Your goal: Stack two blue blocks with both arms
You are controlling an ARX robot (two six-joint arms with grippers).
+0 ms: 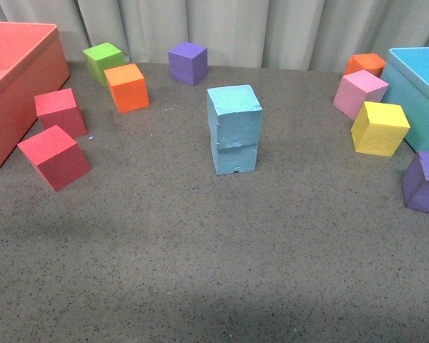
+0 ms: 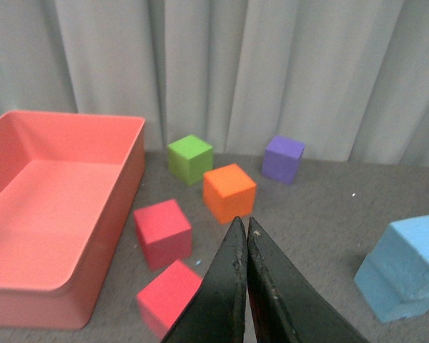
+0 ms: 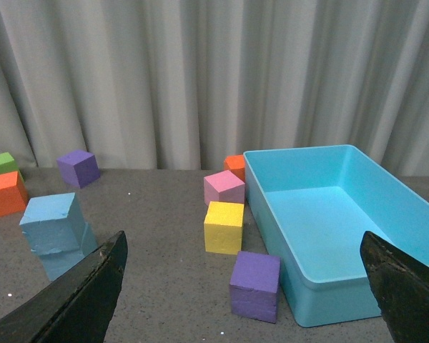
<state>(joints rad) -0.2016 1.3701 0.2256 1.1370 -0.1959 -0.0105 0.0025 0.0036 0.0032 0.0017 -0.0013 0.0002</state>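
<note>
Left gripper (image 2: 243,236): fingers pressed together, nothing between them, bases cut off by the frame edge. Right gripper (image 3: 247,286): fingers spread wide, only the 2 tips visible at the frame corners, empty. Neither arm appears in the front view.

The 2 blue blocks sit mid-desk, stacked: upper blue block (image 1: 234,114) rests on lower blue block (image 1: 234,157), slightly twisted and offset.

Count on the desk (image 1: 200,271): 2 red cubes (image 1: 54,156), 2 orange cubes (image 1: 126,87), 2 purple cubes (image 1: 188,63), 1 green cube (image 1: 103,60), 1 pink cube (image 1: 360,93), 1 yellow cube (image 1: 380,128).

Far orange cube partly hidden behind the pink one. Red bin (image 1: 14,78) and turquoise bin (image 1: 418,86) are both cut off in the front view.
</note>
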